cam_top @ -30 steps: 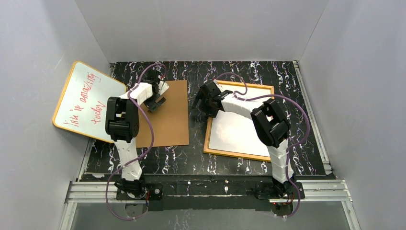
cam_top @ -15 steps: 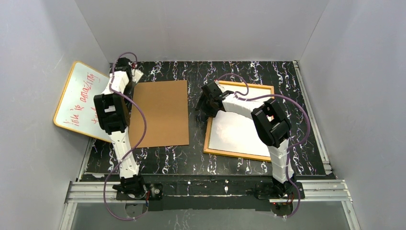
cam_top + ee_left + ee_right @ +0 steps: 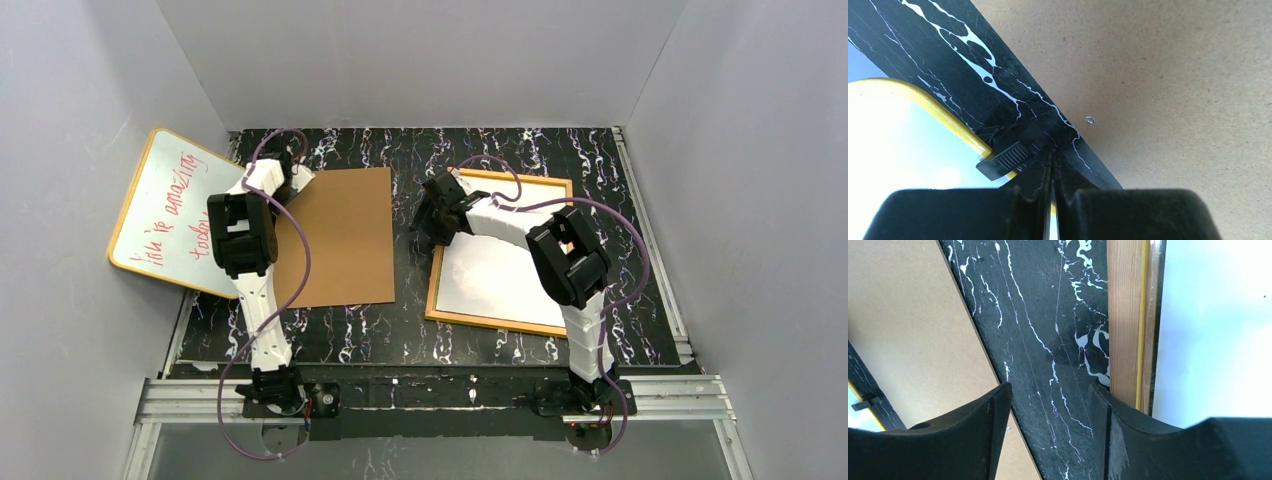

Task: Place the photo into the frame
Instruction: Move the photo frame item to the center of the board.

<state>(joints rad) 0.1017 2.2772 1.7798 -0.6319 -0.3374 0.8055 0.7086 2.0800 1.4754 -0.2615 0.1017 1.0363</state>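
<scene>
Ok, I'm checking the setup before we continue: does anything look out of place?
The whiteboard leans tilted against the left wall, partly off the mat. The frame lies slightly skewed on the mat, with the brown backing board lying apart from it.

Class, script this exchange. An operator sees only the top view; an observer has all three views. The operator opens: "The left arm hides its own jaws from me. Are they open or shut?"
Observer: The left gripper has its jaws shut, and nothing shows between them.
Operator: What is under it?
Observer: A strip of black table between the whiteboard and the board. The board has a small metal eyelet near that edge.
Operator: And the right one?
Observer: The right gripper has its jaws open over the table, with one finger at the frame. I cannot tell if it touches.
</scene>
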